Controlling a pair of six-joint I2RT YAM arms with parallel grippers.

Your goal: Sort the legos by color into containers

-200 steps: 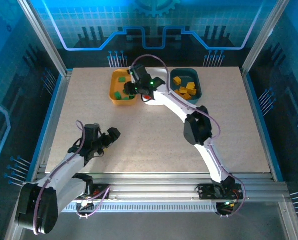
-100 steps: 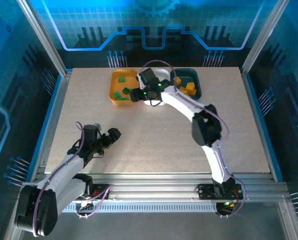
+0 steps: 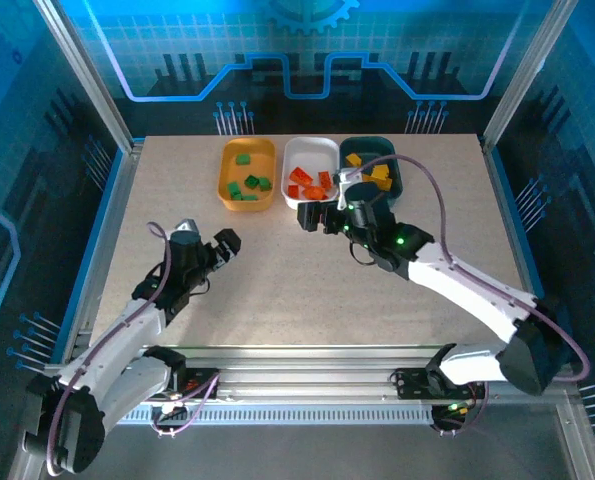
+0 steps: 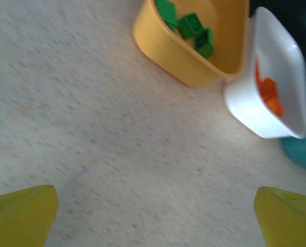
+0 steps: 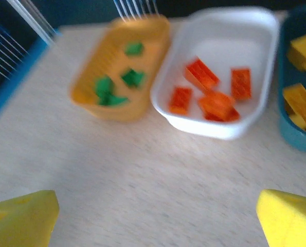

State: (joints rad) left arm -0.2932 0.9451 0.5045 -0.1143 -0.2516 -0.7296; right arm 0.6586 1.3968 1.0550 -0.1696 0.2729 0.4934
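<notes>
Three trays stand close side by side along the far edge of the counter (image 3: 307, 300): an orange-yellow tray (image 3: 247, 206) on the left, a white tray (image 3: 311, 142) in the middle and a dark teal tray (image 3: 370, 141) on the right. The green bricks (image 3: 247, 185) lie in the orange-yellow tray, the red-orange bricks (image 3: 307, 180) in the white one, and the yellow bricks (image 3: 380, 175) in the teal one.

The right pincer (image 3: 305, 216) sits just in front of the near end of the white tray. Its jaws are spread wide, and from its wrist camera there is only bare counter between the two yellow tips. From above, its wrist covers part of the teal tray's near rim.

The left pincer (image 3: 224, 250) is over the near left part of the counter, well apart from the trays and aimed towards them. Its jaws are also wide apart and hold nothing. Neither pincer touches the counter.
</notes>
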